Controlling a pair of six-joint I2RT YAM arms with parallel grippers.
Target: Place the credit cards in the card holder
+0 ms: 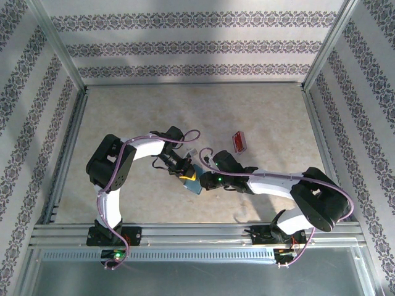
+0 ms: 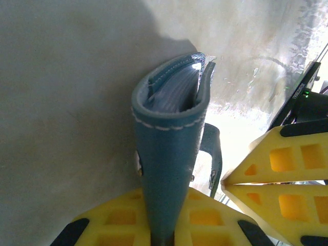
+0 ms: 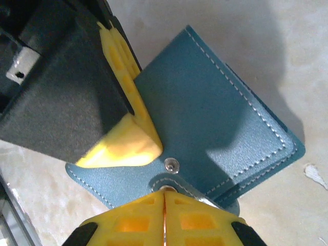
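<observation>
A beige, marbled worktop (image 1: 259, 117) sits inside a metal frame (image 1: 57, 46). White walls (image 1: 197, 43) carry grey ornamental bands. Aluminium rails (image 1: 197, 233) run along the near edge.

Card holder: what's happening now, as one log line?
left gripper: shut on card holder | right gripper: shut beside snap tab | red credit card: lying on table

Distant credit cards (image 1: 239, 142), count unclear
</observation>
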